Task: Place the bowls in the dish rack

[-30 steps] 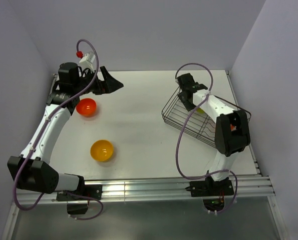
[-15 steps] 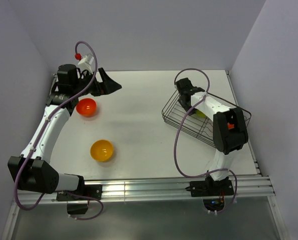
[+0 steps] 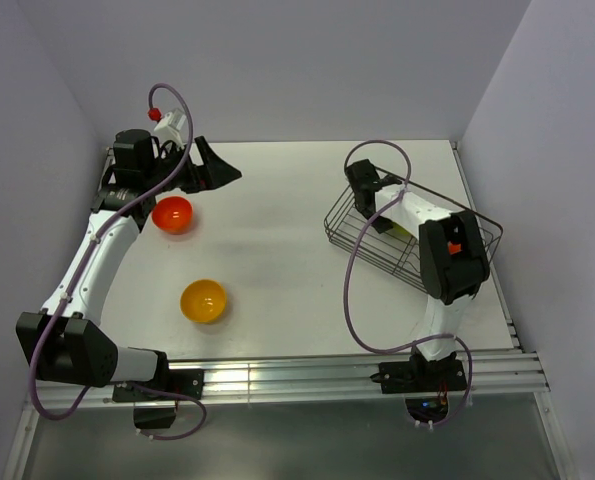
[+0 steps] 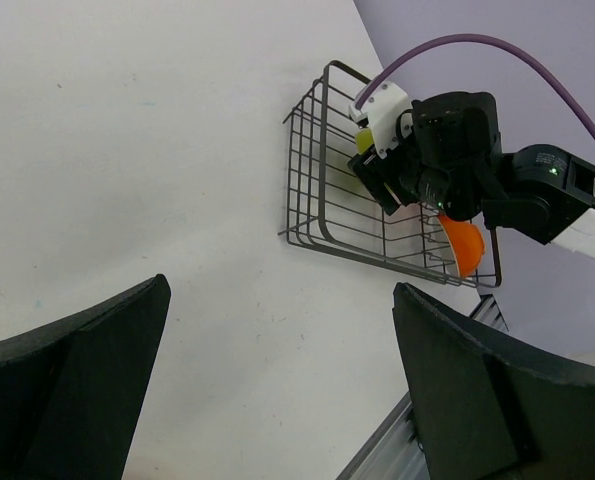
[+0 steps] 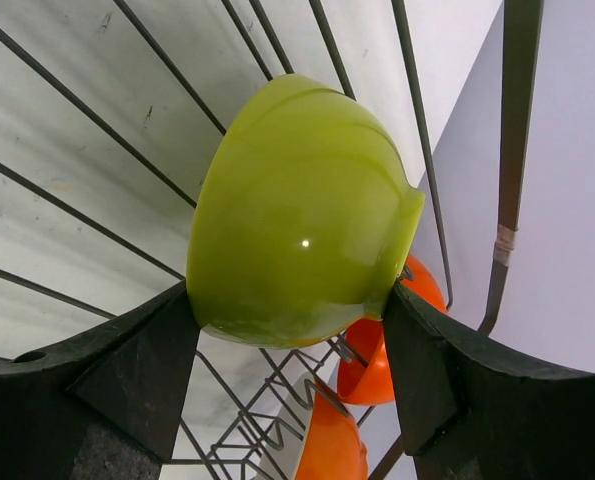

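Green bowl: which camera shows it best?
Right wrist: the green bowl fills the frame, held in the right gripper, inside the dish rack. Top external shows only a sliver beside the arm; left wrist, a small green patch.

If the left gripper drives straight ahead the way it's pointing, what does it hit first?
Probably bare white tabletop, well short of the dark grey wire dish rack; depth is unclear.
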Tool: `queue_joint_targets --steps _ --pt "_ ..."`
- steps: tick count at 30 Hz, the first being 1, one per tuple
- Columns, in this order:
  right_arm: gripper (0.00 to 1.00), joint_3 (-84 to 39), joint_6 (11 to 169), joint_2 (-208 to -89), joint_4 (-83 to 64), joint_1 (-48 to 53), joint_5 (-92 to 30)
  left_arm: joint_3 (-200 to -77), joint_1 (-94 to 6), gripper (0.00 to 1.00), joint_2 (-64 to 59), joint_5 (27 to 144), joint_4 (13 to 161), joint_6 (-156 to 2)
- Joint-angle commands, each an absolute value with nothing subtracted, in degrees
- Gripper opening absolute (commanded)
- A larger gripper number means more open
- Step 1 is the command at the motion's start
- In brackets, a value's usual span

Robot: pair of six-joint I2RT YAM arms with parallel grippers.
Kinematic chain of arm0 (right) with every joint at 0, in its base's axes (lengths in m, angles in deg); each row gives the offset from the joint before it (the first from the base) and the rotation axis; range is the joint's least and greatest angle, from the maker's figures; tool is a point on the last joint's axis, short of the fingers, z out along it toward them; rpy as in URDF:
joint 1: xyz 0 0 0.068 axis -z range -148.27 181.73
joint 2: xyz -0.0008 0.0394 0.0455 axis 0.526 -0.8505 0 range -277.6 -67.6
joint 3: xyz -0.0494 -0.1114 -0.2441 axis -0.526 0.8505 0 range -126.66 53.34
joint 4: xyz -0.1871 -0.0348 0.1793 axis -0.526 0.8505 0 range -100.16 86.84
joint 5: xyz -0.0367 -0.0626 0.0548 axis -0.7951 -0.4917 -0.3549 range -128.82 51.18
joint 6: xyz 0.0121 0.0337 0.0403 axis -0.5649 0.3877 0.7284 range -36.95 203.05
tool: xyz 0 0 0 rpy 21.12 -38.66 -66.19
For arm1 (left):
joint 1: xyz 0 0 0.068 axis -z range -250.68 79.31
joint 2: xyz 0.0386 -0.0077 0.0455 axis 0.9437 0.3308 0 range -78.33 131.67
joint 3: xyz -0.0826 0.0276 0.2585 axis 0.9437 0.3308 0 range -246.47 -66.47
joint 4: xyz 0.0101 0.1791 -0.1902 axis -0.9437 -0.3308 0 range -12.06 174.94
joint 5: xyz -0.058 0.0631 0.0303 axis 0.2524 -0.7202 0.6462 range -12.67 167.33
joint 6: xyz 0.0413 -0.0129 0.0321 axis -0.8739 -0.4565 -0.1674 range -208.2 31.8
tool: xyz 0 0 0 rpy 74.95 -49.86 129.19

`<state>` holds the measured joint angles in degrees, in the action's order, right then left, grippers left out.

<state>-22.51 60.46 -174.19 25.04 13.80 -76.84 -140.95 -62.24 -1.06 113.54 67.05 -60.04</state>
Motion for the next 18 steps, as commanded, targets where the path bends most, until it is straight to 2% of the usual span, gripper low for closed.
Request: queue_joint_targets --steps 1,3,6,7,9,10,15,16,18 --pt "0.05 -24.53 60.37 -175.71 23.77 13.54 -79.42 -141.18 -62.77 1.0 -2.66 114.95 69.12 -60.52" --pt "0.08 -24.35 60.37 -175.97 23.42 13.19 -80.12 -141.09 -62.86 1.0 -2.66 114.95 69.03 -60.43" --pt "0.18 -24.61 60.9 -176.67 24.12 12.93 -80.13 -141.09 -62.95 1.0 -2.66 114.86 68.94 -60.52" --pt "0.26 -24.62 61.07 -176.85 24.38 12.84 -80.13 -141.09 -62.95 0.99 -2.57 114.77 68.94 -60.52" --pt "0.36 -24.44 61.34 -177.03 24.38 12.84 -79.86 -141.09 -63.04 1.0 -2.66 114.86 68.85 -60.6" --pt "0.48 -24.35 61.34 -177.03 24.47 12.75 -79.86 -141.09 -63.13 1.0 -2.66 114.77 68.85 -60.69" --pt "0.66 -24.53 62.04 -177.2 25.26 12.66 -78.98 -141.36 -63.3 1.0 -2.48 114.86 68.76 -60.87" --pt "0.76 -24.53 62.22 -177.2 25.26 12.58 -78.9 -141.44 -63.3 1.0 -2.48 114.86 68.76 -60.87" --pt "0.82 -24.53 62.04 -177.12 25.09 12.57 -78.81 -141.62 -63.39 0.99 -2.48 114.68 68.76 -61.04"
